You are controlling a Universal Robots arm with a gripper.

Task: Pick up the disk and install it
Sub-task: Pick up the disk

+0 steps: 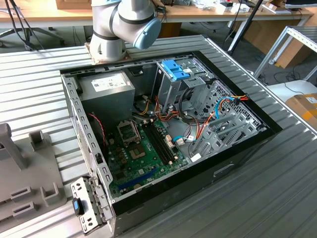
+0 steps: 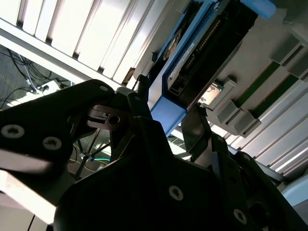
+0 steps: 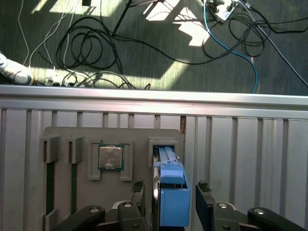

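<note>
Disk (image 3: 172, 202) upright in grey holder (image 3: 96, 139) slot | fingers (image 3: 204, 199) spread wide astride its blue end | gap beside one finger

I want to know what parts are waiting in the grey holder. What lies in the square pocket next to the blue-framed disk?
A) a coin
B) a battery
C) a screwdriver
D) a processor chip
D: in the first wrist view a square processor chip lies flat in a pocket of the grey holder, beside the slot where the disk stands.
</note>
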